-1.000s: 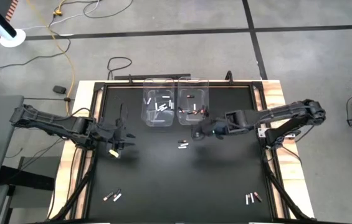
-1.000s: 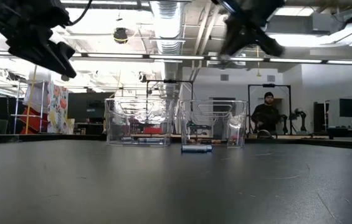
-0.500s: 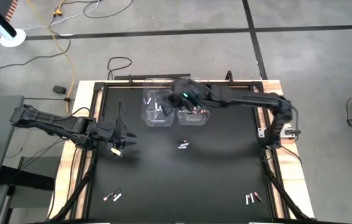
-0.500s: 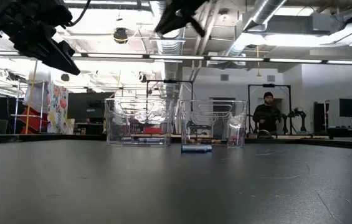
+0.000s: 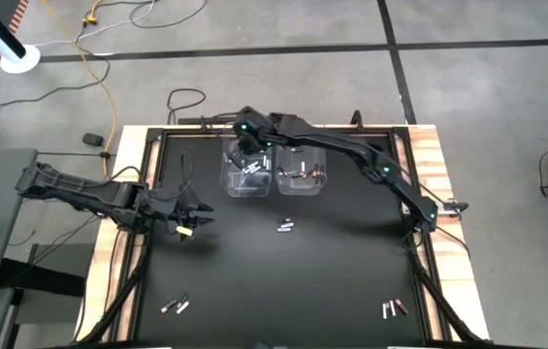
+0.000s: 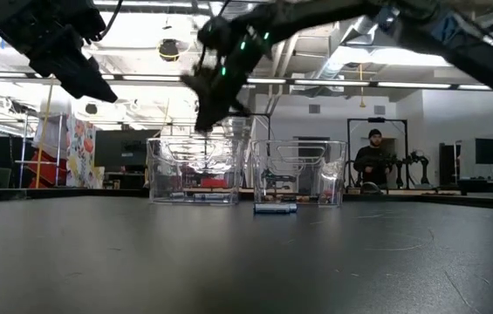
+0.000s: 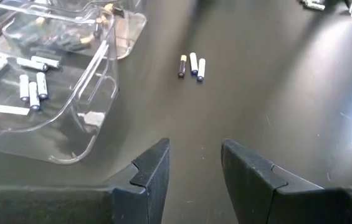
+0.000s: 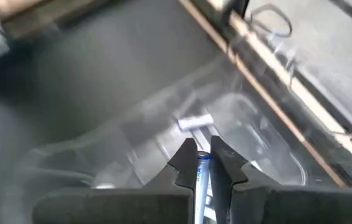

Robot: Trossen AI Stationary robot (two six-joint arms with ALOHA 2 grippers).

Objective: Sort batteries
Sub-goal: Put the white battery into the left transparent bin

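Note:
My right gripper (image 5: 245, 147) hangs over the left clear bin (image 5: 246, 170), shut on a white battery with a blue band (image 8: 202, 168). The left bin holds white batteries (image 7: 29, 86); the right clear bin (image 5: 301, 172) holds reddish and dark ones. My left gripper (image 7: 191, 163) is open and empty above the table's left side (image 5: 186, 219). Three loose batteries (image 5: 285, 225) lie on the black table in front of the bins. More lie near the front left (image 5: 175, 305) and front right (image 5: 394, 308). My right gripper pinches the white battery (image 8: 201, 163) between its two fingers. The battery lies along the fingers, and its end shows in the gap between the fingertips. It is lifted clear, above the inside of the left bin. How far back it reaches I cannot tell.
The two bins stand side by side at the table's far middle (image 6: 246, 174). My right arm (image 5: 351, 155) stretches across the right bin from the table's right edge. A person (image 6: 373, 161) stands in the room far behind the table.
My right gripper has swung from right of the table's middle toward the far edge and the left, passing over the right bin, and now stands over the left bin.

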